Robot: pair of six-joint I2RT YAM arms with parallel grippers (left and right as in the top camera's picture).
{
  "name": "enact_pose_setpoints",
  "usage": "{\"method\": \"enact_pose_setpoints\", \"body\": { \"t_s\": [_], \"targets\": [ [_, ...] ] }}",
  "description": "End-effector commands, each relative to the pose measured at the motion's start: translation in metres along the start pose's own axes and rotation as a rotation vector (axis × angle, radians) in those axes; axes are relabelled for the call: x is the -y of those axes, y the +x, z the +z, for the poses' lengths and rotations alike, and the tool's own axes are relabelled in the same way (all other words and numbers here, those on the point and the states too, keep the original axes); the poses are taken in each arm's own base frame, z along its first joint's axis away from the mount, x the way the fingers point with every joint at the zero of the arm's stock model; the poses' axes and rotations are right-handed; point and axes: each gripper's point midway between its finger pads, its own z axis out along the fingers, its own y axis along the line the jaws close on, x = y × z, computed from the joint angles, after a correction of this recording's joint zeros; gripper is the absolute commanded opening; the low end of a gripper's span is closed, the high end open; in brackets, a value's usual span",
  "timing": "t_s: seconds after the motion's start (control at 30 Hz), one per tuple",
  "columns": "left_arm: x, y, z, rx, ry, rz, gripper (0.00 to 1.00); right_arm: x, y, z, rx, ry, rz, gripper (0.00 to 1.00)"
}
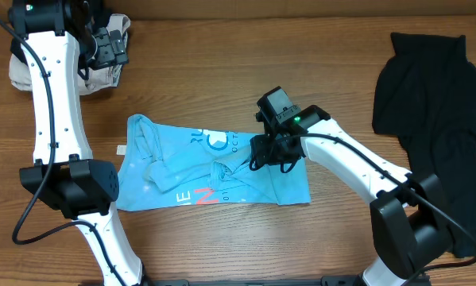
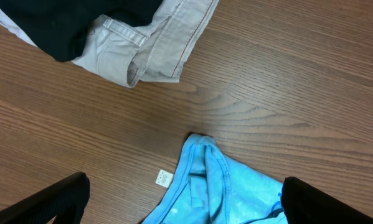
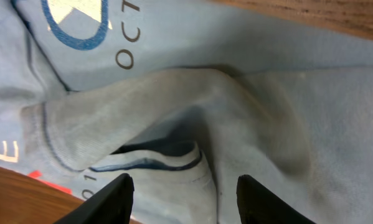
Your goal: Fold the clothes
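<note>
The right tool (image 3: 183, 198) is seen released, its jaws spread just above a raised fold of the light-blue T-shirt (image 3: 174, 106); this fold is visible in the overhead view. The left tool (image 2: 183, 190) is held wide open over the shirt's corner and a white tag (image 2: 163, 179), near beige trousers (image 2: 149, 43). A black garment (image 1: 436, 103), shown only overhead, lies well apart on the surface (image 1: 222, 48).

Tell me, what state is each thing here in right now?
light-blue T-shirt, lying on the table, partly folded, rumpled on top.
black garment, unfolded, in a loose heap on the right.
beige garment, crumpled, not folded.
left end effector, open, holding nothing.
right end effector, open, low over the T-shirt's raised fold, not pinching it.
</note>
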Motion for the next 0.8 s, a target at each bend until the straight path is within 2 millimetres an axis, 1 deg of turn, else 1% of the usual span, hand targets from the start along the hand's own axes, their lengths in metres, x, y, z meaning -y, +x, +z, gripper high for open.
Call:
{"method": "enact_pose_setpoints", "body": {
  "t_s": [0.0,0.2,0.27,0.33,0.37,0.53,0.57,0.67,0.77],
  "targets": [
    [0.002,-0.002,-0.005,0.014,0.012,0.02,1.0,0.006,0.008,0.013,-0.027,0.003,-0.036,0.57],
    [0.002,-0.003,-0.005,0.018,0.013,0.02,1.0,-0.004,0.016,0.02,-0.064,-0.07,-0.13,0.56],
    [0.002,-0.003,-0.005,0.018,0.013,0.02,1.0,-0.004,0.016,0.021,-0.063,-0.073,-0.137,0.52],
    [0.002,-0.003,-0.005,0.018,0.013,0.019,1.0,-0.004,0.016,0.022,-0.065,-0.072,-0.142,0.46],
    [0.002,-0.003,-0.005,0.018,0.013,0.019,1.0,-0.004,0.017,0.022,-0.066,-0.073,-0.144,0.4],
    [0.002,-0.003,-0.005,0.018,0.013,0.019,1.0,-0.005,0.017,0.022,-0.066,-0.082,-0.162,0.05],
    [0.002,-0.003,-0.005,0.018,0.012,0.02,1.0,-0.005,0.017,0.022,-0.066,-0.081,-0.162,0.04],
    [0.002,-0.003,-0.005,0.02,0.013,0.02,1.0,-0.007,0.019,0.021,-0.075,-0.092,-0.16,0.04],
    [0.002,-0.004,-0.005,0.02,0.013,0.019,1.0,-0.017,0.024,0.014,-0.11,-0.127,-0.164,0.04]
  ]
}}
